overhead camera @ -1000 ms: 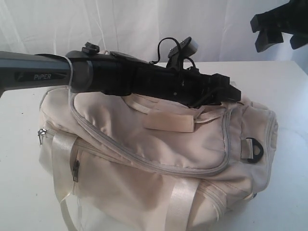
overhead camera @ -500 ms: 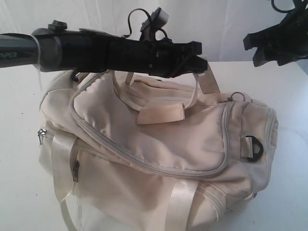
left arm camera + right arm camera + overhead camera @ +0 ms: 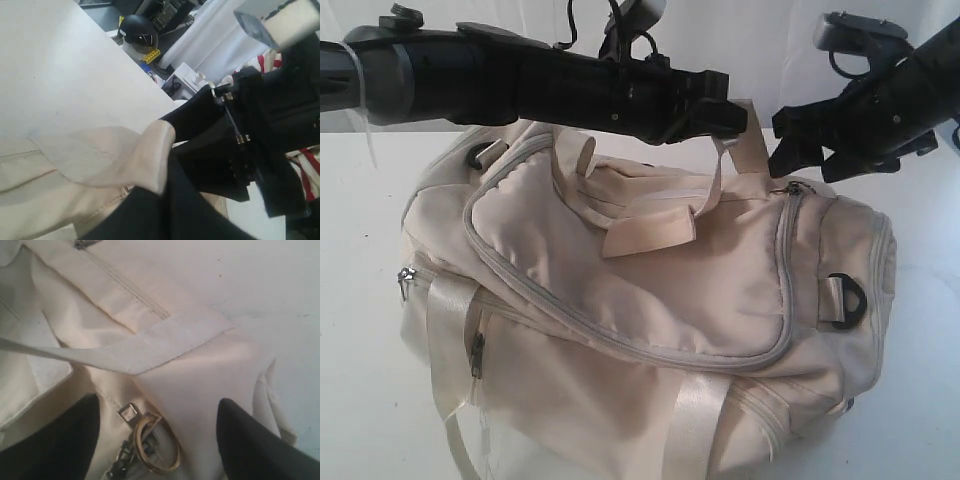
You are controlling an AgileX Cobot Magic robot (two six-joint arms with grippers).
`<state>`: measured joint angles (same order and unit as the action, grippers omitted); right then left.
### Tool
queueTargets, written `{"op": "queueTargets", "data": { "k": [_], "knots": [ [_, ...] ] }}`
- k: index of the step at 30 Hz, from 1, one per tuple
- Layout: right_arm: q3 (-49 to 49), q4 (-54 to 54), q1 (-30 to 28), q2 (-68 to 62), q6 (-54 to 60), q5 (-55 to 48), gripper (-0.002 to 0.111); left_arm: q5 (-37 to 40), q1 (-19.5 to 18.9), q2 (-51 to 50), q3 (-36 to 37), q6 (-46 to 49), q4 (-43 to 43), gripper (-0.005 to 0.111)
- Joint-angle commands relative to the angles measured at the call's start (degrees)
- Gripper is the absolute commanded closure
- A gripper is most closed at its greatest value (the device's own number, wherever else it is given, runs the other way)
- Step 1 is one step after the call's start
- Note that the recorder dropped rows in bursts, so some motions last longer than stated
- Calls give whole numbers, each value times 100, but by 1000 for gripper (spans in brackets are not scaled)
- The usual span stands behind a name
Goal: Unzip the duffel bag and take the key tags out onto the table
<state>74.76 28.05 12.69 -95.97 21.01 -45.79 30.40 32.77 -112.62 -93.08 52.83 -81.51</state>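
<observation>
The cream duffel bag point(image 3: 650, 300) lies on the white table point(image 3: 360, 200) with its grey top zipper point(image 3: 620, 340) shut. My left gripper point(image 3: 725, 115) reaches across from the left and is shut on a webbing handle point(image 3: 740, 150), holding it up off the bag. In the left wrist view the strap point(image 3: 155, 155) is pinched where the gripper point(image 3: 167, 192) closes. My right gripper point(image 3: 800, 150) hovers open just above the bag's right end. Its fingers point(image 3: 60, 440) straddle the metal ring pull point(image 3: 155, 442) without touching it. The key tags are hidden.
A black D-ring point(image 3: 847, 300) sits on the bag's right end. Two more zipper pulls point(image 3: 477, 352) point(image 3: 406, 278) are on the front left. A second handle point(image 3: 650, 230) lies flat on top. White curtain hangs behind; equipment clutter point(image 3: 137, 32) stands beyond the table edge.
My left gripper shut on the handle and raised it off the bag. My right gripper came down from the upper right to just over the ring pull.
</observation>
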Motion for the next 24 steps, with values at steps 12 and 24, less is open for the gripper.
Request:
{"op": "queueTargets", "data": {
  "k": [12, 24],
  "knots": [
    [-11, -325, -23, 111, 1744, -86, 54, 110, -20, 149, -22, 8, -14, 107],
    [-23, -626, -23, 188, 3090, -337, 54, 123, -20, 149, -22, 8, 12, 107]
  ]
}}
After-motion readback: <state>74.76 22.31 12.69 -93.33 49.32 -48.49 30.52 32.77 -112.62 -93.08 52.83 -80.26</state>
